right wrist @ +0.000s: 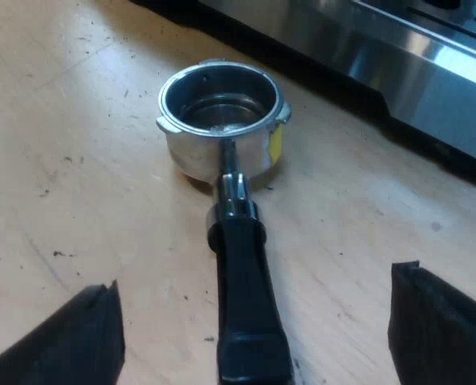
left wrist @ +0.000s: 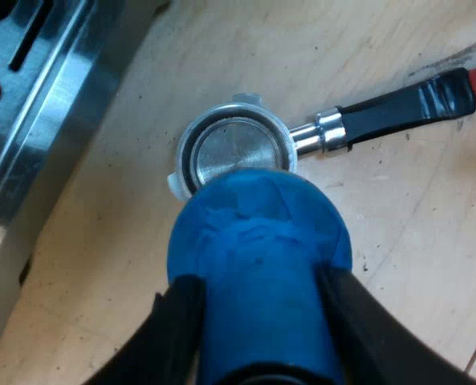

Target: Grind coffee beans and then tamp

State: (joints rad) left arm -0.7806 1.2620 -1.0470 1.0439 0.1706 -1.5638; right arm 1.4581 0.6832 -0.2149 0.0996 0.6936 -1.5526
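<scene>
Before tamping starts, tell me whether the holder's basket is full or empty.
Empty: the holder's basket shows its bare metal floor, with no bed of grounds, in both wrist views.

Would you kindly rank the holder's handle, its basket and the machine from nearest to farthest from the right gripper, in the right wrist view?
1. The handle, between the right gripper's open fingers.
2. The basket, at the handle's far end.
3. The machine, behind the basket.
</scene>
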